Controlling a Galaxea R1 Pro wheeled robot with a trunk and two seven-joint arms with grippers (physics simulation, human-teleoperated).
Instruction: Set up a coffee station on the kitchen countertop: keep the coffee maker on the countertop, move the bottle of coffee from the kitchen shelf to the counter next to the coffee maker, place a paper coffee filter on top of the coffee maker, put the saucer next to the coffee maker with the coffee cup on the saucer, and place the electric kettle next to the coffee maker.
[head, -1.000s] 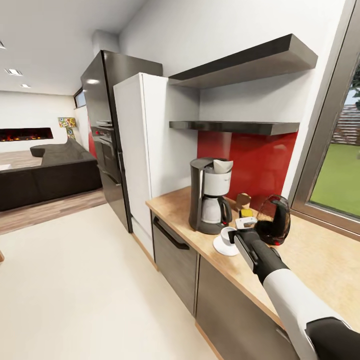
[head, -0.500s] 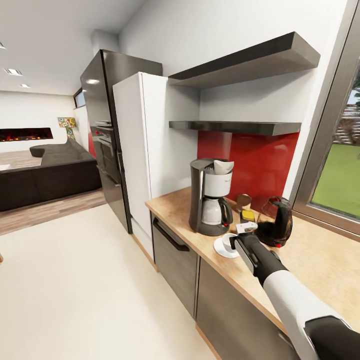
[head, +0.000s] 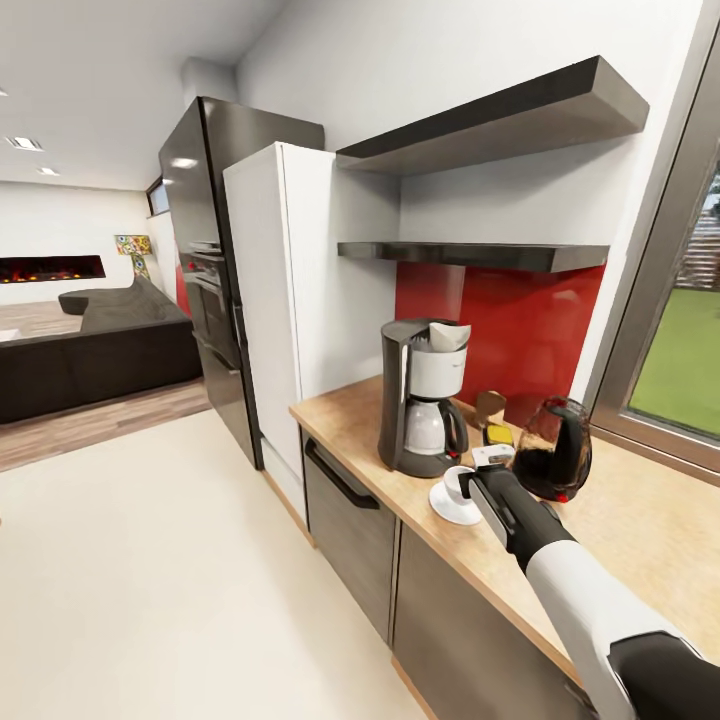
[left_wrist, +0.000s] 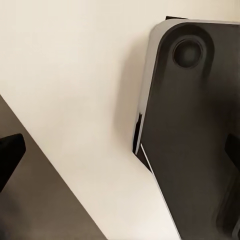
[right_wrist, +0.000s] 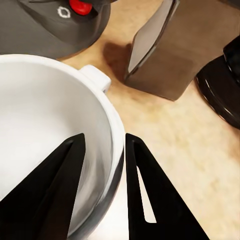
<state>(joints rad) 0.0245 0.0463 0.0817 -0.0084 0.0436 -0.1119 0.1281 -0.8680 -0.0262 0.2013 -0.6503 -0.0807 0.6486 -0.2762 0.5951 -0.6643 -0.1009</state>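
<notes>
The black coffee maker stands on the wooden countertop with a white paper filter in its top. In front of it a white coffee cup sits on a white saucer. My right gripper is shut on the cup's rim, one finger inside and the other outside. Right of the cup stands the dark electric kettle. A brown coffee bottle is behind them, also seen as the brown coffee bottle. My left gripper hangs open over the floor.
A white fridge and black oven tower stand left of the counter. Two dark shelves hang above the red backsplash. A window is at the right. Beige floor lies to the left, and my base is below.
The whole picture has shifted slightly, so the camera moved. My right gripper stays on the cup's rim at the saucer.
</notes>
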